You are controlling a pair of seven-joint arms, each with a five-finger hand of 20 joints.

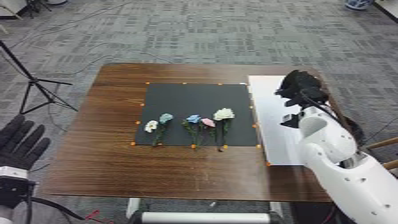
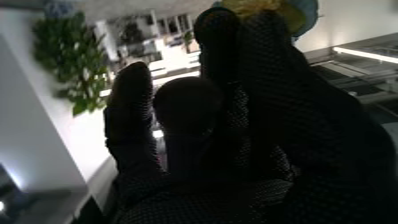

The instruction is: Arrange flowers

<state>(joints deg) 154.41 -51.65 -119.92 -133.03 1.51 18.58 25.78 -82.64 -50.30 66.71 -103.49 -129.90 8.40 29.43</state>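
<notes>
from head forward and down over table (image 1: 107, 105), from wrist close past right hand (image 1: 302, 87) into room (image 2: 164, 42), hand shared

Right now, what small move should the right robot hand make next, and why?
Probably ease the right robot hand left toward the large white flower. The hand is over the white panel, beside the black mat, and that flower lies nearest. I can't tell whether it holds the yellow and blue thing close by, so I'd delay grasping.
</notes>
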